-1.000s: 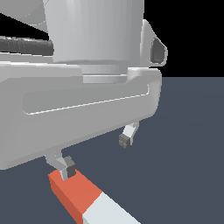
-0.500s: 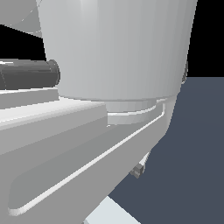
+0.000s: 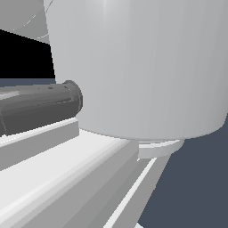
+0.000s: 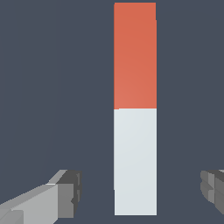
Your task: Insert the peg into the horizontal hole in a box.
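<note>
While the gripper [image 4: 140, 192] stands wide open and empty astride the peg [image 4: 135, 109], centre both fingers [image 4: 65, 192] on its white half (box unseen) before closing.

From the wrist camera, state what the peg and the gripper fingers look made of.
The peg: matte, flat-coloured, maybe painted plastic or wood; no grain or gloss. It's a simulator render, so uncertain. The gripper fingers: dull grey, metal-like, with faceted, shaded edges.

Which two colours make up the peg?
The peg is half red-orange, half pale grey-white; the wrist view shows it best.
</note>
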{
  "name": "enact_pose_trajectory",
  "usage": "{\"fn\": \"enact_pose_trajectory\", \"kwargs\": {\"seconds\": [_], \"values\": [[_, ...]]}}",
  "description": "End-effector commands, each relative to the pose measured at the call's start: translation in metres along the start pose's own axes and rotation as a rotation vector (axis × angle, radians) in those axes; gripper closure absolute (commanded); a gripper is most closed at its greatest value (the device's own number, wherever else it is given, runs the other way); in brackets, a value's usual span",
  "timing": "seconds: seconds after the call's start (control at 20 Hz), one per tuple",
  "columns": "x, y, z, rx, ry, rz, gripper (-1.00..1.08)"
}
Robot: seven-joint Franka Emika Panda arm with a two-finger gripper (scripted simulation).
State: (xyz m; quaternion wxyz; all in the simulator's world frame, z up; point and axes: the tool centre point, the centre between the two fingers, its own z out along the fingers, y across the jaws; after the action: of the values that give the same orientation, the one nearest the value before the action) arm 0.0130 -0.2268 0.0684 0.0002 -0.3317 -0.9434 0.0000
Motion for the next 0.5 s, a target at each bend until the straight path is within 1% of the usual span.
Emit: {"fn": "enact_pose_trajectory", "kwargs": {"seconds": [0.0, 0.25, 0.45], "values": [[-0.001, 0.001, 0.000, 0.000, 0.000, -0.004, -0.92], [0.000, 0.000, 0.003, 0.000, 0.000, -0.002, -0.92], [0.000, 0.000, 0.018, 0.000, 0.000, -0.003, -0.92]]}}
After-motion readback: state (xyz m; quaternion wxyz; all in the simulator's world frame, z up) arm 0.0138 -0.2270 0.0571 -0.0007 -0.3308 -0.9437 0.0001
